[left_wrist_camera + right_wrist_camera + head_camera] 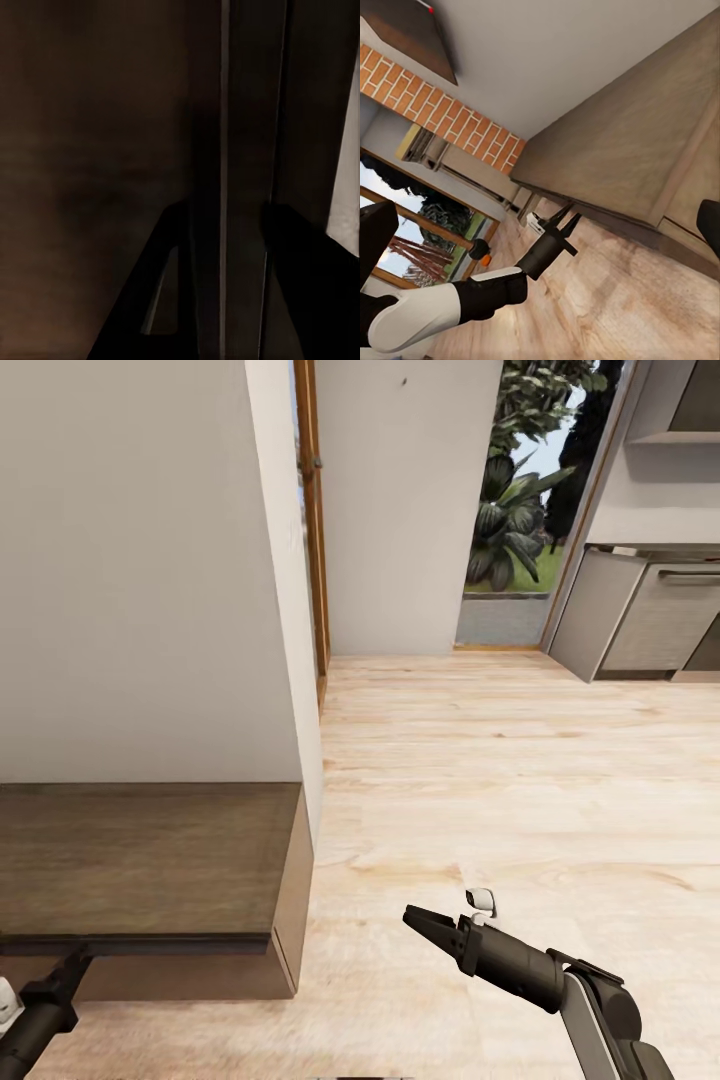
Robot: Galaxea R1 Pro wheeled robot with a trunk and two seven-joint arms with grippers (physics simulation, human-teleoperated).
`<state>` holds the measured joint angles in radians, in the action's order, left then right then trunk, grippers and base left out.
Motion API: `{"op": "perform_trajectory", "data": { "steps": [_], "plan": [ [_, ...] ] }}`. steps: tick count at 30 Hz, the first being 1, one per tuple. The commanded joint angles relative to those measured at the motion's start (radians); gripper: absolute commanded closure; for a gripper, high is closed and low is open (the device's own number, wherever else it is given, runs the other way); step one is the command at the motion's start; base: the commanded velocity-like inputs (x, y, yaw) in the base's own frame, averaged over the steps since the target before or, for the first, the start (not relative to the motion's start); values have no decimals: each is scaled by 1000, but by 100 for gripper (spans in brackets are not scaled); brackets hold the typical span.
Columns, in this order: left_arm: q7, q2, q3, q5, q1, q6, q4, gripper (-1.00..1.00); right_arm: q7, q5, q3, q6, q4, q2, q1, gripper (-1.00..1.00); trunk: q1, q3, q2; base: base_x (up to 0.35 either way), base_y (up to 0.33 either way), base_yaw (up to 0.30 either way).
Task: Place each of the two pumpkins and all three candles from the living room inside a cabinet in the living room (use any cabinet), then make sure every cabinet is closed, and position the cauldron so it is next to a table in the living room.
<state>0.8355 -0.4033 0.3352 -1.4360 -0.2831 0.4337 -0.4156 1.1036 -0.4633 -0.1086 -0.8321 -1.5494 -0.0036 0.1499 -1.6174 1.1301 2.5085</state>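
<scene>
From where I stand, the cabinet [140, 860] sits low at abt 8 o'clock in the head view, dark brown top running left-right along the white wall [130, 560], its end panel facing the open floor. The left gripper [68, 968] is at 7 o'clock, right up at the cabinet's front edge. In the left wrist view its two fingers [161, 292] stand spread either side of a thin vertical edge of dark wood, close on both sides but I can't tell if they're pinching it; the right wrist view shows the same gripper [564, 222] forked open at that front lip. So the left arm is the nearer one by far, and the drawer front's long axis runs along the cabinet, w/ the fingers straddling its edge.

The right gripper [425, 922] hangs over bare floor [520, 760] at 5 o'clock, pointing toward the cabinet end, jaws look wide open, holding nothing. Grey kitchen units [640, 620] at 2 o'clock. A small black pot and an orange thing, prob. the cauldron [480, 246] and a pumpkin [485, 260], sit close together by the far window.
</scene>
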Motion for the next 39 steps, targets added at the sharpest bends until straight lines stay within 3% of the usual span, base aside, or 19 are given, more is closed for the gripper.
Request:
{"op": "perform_trajectory", "data": {
  "steps": [1,39],
  "plan": [
    [2,0,2,-11,-1,11,0,100,1,-3,0,-5,0,0,0,-100,0,1,0,-9,0,0],
    [-1,5,-2,-11,-1,10,0,100,10,-3,0,-2,0,1,0,-100,0,1,0,0,0,0]
  ]
}}
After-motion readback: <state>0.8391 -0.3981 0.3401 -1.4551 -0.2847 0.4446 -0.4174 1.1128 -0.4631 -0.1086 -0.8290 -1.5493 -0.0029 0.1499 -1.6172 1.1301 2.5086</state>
